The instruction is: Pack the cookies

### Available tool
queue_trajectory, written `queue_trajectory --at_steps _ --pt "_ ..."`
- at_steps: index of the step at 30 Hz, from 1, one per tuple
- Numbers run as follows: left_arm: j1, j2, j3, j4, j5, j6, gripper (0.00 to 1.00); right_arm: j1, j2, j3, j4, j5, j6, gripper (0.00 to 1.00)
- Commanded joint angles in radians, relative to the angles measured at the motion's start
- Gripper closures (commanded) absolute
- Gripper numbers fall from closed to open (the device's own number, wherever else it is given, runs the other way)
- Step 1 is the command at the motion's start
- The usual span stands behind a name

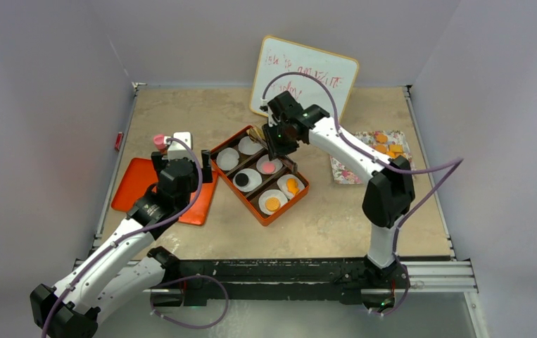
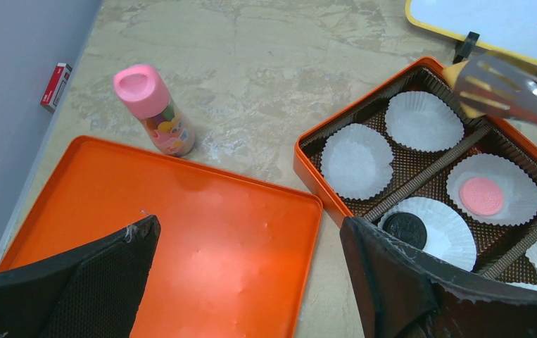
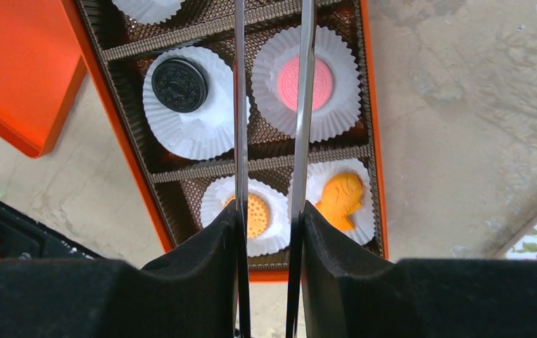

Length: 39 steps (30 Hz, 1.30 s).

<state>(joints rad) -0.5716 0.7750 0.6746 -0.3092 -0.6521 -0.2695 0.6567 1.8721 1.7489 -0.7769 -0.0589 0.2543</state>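
Observation:
The orange box (image 1: 238,189) holds white paper cups. The cups hold a pink cookie (image 1: 268,167), a black cookie (image 1: 241,181), a round orange cookie (image 1: 272,204) and a fish-shaped orange one (image 1: 292,186). The same cookies show in the right wrist view: black (image 3: 179,84), pink (image 3: 306,83), round orange (image 3: 255,215) and fish-shaped (image 3: 340,198). My right gripper (image 3: 271,211) is shut on metal tongs (image 3: 238,105) above the box. In the left wrist view the tongs (image 2: 512,91) carry an orange cookie (image 2: 457,74) over the box's far corner. My left gripper (image 2: 251,232) is open and empty above the orange lid (image 2: 202,239).
A floral plate (image 1: 346,172) with more orange cookies (image 1: 388,148) lies at the right. A whiteboard (image 1: 307,74) leans at the back. A pink-capped bottle (image 2: 156,113) stands beyond the lid. Two back cups (image 2: 357,160) are empty. A small red item (image 2: 55,86) lies by the left wall.

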Motion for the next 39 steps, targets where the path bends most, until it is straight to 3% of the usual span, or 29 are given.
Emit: queue_trajectory --at_steps 1,14,34,39 --pt "0.004 -0.006 0.01 0.014 -0.015 -0.007 0.01 0.03 0.034 0.072 0.027 0.043 0.013 0.84" --pt "0.004 -0.008 0.009 0.015 -0.01 -0.005 0.01 0.048 0.169 0.159 0.005 0.097 0.009 0.83" --pt "0.004 -0.006 0.008 0.018 -0.001 -0.002 0.01 0.063 0.196 0.154 -0.04 0.064 -0.009 0.79" --pt "0.005 -0.005 0.008 0.018 0.001 0.0 0.01 0.063 0.202 0.151 -0.044 0.075 -0.009 0.73"
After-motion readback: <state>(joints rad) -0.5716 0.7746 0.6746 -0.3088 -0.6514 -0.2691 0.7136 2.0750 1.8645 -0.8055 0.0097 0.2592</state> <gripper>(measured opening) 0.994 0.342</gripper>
